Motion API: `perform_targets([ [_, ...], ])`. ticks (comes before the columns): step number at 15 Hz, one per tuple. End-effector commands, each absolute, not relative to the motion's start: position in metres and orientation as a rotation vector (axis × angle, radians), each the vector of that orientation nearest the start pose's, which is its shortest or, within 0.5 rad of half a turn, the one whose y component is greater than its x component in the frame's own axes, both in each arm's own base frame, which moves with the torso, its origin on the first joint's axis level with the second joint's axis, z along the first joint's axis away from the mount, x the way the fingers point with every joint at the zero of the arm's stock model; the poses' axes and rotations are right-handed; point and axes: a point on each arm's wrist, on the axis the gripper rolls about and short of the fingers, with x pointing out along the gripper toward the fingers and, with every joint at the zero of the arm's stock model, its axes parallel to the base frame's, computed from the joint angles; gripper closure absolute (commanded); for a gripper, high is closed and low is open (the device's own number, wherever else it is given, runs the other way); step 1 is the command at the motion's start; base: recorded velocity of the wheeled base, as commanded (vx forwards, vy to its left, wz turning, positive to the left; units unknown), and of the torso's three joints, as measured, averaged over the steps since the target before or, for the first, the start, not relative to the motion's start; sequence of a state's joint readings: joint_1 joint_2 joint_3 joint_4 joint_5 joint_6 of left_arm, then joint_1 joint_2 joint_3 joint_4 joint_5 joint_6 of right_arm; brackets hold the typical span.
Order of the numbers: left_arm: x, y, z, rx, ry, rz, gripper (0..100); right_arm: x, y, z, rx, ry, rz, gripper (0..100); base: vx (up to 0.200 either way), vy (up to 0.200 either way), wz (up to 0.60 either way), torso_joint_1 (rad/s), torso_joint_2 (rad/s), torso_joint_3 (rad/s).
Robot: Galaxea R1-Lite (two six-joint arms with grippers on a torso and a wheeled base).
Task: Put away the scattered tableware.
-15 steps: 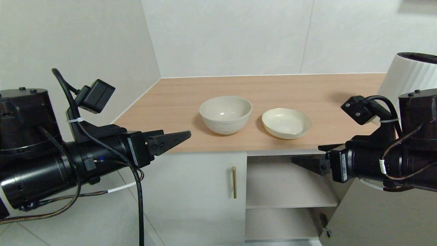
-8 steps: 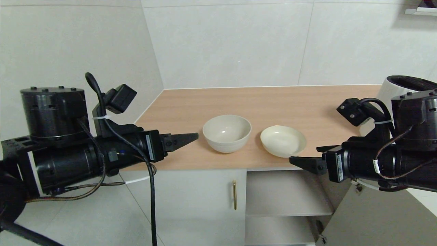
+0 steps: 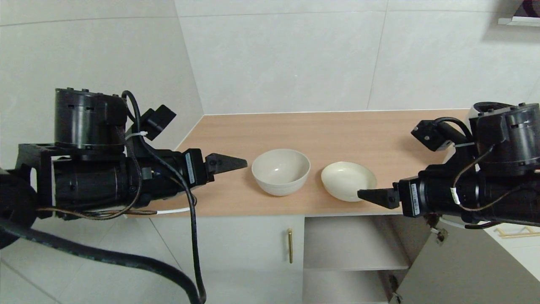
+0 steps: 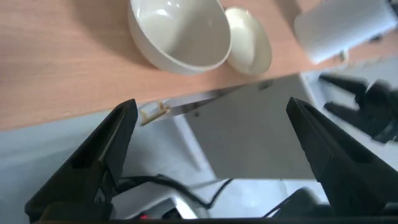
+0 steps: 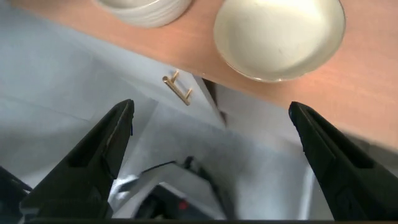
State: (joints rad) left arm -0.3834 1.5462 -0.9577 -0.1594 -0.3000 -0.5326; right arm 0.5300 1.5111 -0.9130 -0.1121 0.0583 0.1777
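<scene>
Pale tiled walls (image 3: 287,59) meeting in a corner behind a light wooden counter (image 3: 320,131); beneath, white cabinet door (image 3: 244,253) with brass handle (image 3: 290,251), open shelved compartment (image 3: 350,253) beside it.

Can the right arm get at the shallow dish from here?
Probably yes. The open right gripper hangs at the counter edge close by the shallow dish, nothing between them; the bowl stands apart to its left.

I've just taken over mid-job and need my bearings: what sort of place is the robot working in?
Most likely a kitchen: a wooden countertop against tiled walls, a white cabinet below with open shelves, and a bowl and shallow dish on the counter.
</scene>
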Motion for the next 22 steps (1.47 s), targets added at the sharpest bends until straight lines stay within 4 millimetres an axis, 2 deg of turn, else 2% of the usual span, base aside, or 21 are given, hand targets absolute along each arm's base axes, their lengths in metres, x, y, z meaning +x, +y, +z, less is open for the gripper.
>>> perform_targets([
  [1,0.262,-0.113,0.222,-0.555,0.638,-0.508,0,0.239,0.141,0.225,0.14,0.578,0.471,0,0.0,0.0,0.0,0.0,0.0,0.0],
  [4,0.276,-0.119,0.223,-0.658,0.713,-0.43,0,0.27,0.146,0.217,0.201,0.592,0.319,0,0.0,0.0,0.0,0.0,0.0,0.0],
  [6,0.292,-0.124,0.213,-0.661,0.738,-0.346,0,0.291,0.143,0.21,0.258,0.611,0.249,0,0.0,0.0,0.0,0.0,0.0,0.0],
  [9,0.308,-0.132,0.197,-0.675,0.767,-0.288,0,0.309,0.127,0.203,0.274,0.61,0.181,0,0.0,0.0,0.0,0.0,0.0,0.0],
  [14,0.323,-0.144,0.181,-0.693,0.797,-0.242,0,0.311,0.124,0.202,0.277,0.611,0.168,0,0.0,0.0,0.0,0.0,0.0,0.0],
  [18,0.341,-0.152,0.156,-0.683,0.832,-0.185,0,0.311,0.125,0.201,0.28,0.613,0.169,0,0.0,0.0,0.0,0.0,0.0,0.0],
  [22,0.345,-0.156,0.157,-0.699,0.796,-0.209,0,0.308,0.124,0.205,0.283,0.601,0.171,0,0.0,0.0,0.0,0.0,0.0,0.0],
])
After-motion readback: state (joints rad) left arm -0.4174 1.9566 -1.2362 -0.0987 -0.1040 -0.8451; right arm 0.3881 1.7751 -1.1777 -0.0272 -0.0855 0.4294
